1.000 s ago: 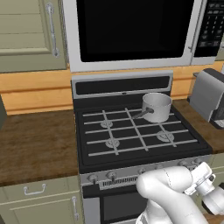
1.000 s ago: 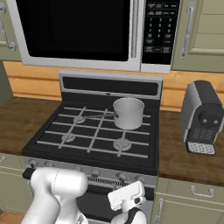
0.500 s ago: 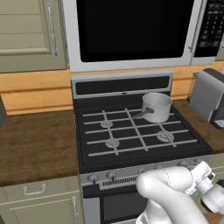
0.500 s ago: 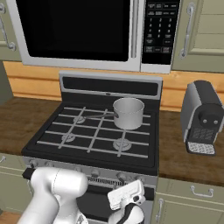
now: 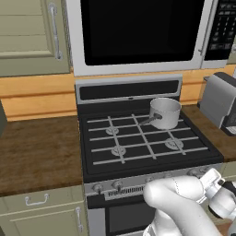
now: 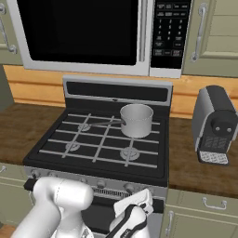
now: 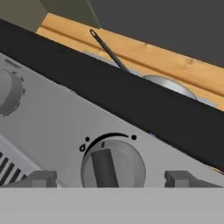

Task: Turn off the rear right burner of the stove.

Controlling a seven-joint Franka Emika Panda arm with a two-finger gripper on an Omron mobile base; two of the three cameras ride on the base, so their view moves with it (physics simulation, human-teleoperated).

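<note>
Knob [image 7: 113, 164] lower half cut off at hand view's bottom edge. Pot [image 7: 168, 84] mostly hidden behind stove [image 7: 131, 105] top edge. Second knob [image 7: 8, 92] cropped at left edge.

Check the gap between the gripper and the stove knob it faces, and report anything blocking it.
Nothing visible blocks it. In the hand view the gripper is open, its fingertips flanking the silver knob on the stove front panel, with bare panel between. The pot sits up on the grates, out of the path.

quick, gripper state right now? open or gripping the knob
Gripper: open, holding nothing; its fingertips stand on either side of a silver stove knob, not closed on it.
</note>
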